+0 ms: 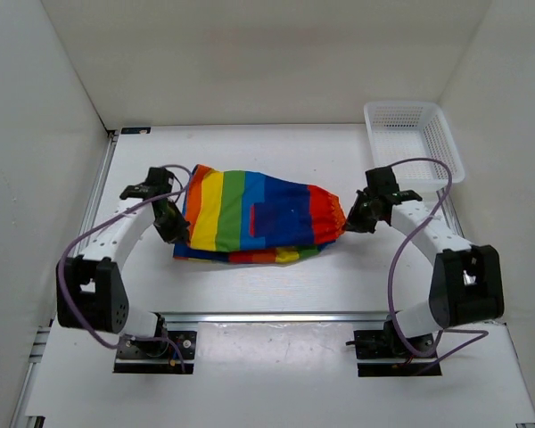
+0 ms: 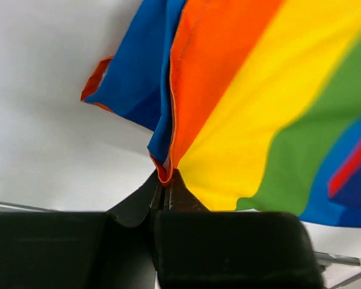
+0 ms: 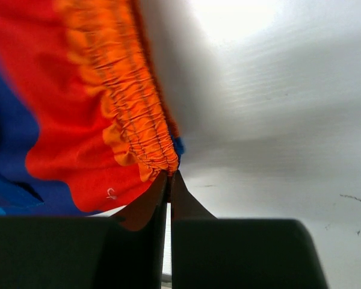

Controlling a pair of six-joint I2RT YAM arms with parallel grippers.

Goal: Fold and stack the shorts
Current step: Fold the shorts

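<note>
Shorts (image 1: 259, 214) spanned left-right: left hand (image 1: 173, 226) clamped on leg hem, right hand (image 1: 349, 218) on waistband (image 3: 138, 120) (neither nearer).

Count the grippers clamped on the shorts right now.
2. The left gripper is shut on the shorts at the hem edge on their left end; the right gripper is shut on the gathered orange waistband at their right end.
</note>
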